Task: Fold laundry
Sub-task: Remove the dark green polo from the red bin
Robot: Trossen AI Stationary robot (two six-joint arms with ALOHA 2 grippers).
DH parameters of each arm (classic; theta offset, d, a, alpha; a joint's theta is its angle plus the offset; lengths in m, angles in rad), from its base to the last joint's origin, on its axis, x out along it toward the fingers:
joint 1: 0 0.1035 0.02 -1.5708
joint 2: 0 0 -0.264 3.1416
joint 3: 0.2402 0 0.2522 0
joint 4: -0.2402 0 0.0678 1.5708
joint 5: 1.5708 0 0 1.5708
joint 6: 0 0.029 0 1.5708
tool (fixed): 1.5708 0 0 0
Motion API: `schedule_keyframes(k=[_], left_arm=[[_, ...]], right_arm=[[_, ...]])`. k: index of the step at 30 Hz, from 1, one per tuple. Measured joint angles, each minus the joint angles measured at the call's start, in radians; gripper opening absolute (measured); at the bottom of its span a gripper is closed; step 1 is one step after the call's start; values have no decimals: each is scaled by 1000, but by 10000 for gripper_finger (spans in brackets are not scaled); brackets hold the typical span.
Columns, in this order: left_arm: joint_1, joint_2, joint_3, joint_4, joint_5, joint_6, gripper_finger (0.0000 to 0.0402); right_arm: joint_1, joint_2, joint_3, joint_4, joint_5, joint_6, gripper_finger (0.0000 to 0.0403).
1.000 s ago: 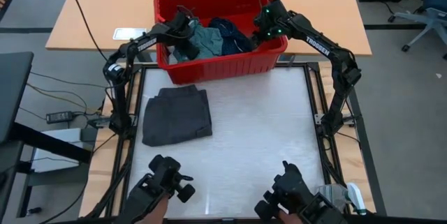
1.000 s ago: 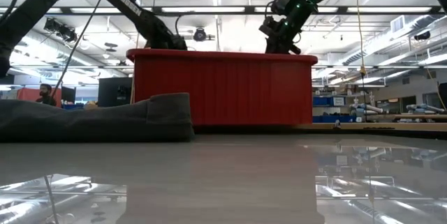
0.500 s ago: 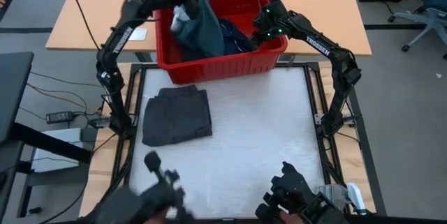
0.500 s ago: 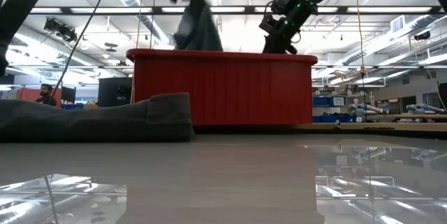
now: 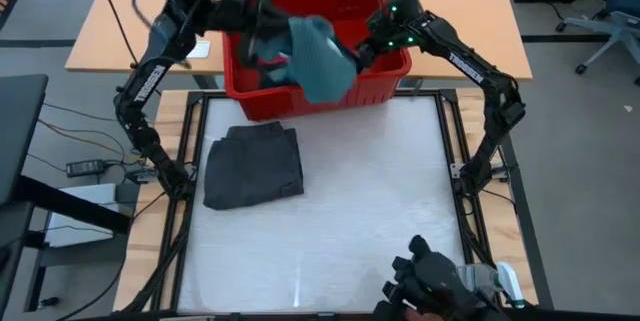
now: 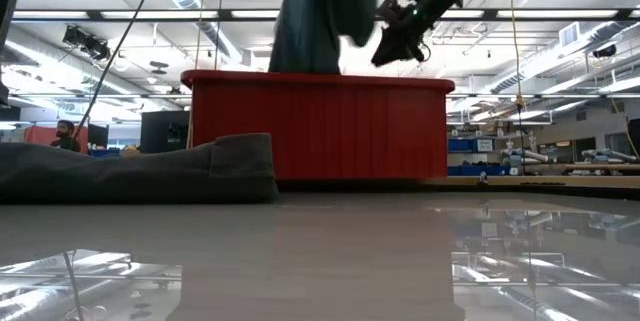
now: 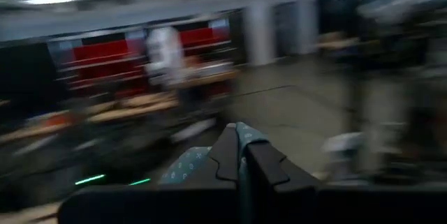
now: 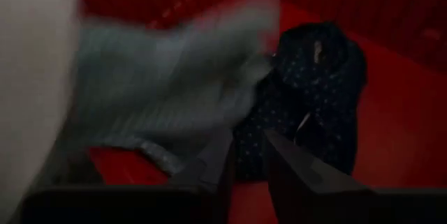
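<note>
Lifted since half a second ago: teal shirt [image 5: 318, 56], now hanging higher over the red basket [image 5: 385, 79], spreading toward the right gripper [image 5: 362, 51]. Left gripper [image 5: 262, 1] is pinching the shirt's upper edge, fingers [image 7: 253, 160] clamped together on teal cloth. Right gripper is reaching at the shirt's far side; whether its narrowly parted fingers are gripping cloth, cannot tell. Navy dotted piece [image 8: 314, 98] is lying inside the basket. Folded charcoal piece [image 5: 254, 164] is resting on the table [image 5: 380, 201], left of centre.
</note>
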Motion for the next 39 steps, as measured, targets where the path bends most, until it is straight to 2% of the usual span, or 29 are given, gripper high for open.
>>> schedule_keyframes(k=[5,8,12,14,18,20,24,30,35,39], left_arm=[[-157,-20,0,66,175,-62,5],[-275,-27,0,109,252,-134,6],[-424,-30,1,54,274,-196,6],[-488,-24,1,-54,186,-181,6],[-595,-6,-5,-333,-184,-63,6],[-635,5,-22,-392,-316,-47,6],[-694,12,-90,-382,-394,-85,6],[-734,12,-223,-409,-452,-190,16],[-754,12,-285,-433,-517,-228,63],[-751,4,-285,-513,-674,-221,115]], right_arm=[[7,-89,0,-9,16,87,82],[24,-132,1,-58,-15,155,82],[78,-164,1,-178,-33,201,82],[118,-171,1,-247,-8,203,82],[229,-172,1,-383,124,236,82],[290,-172,1,-434,216,261,82],[413,-172,0,-495,361,332,82],[542,-172,0,-511,458,429,82],[577,-172,0,-524,490,467,82],[578,-172,0,-525,489,471,82]])
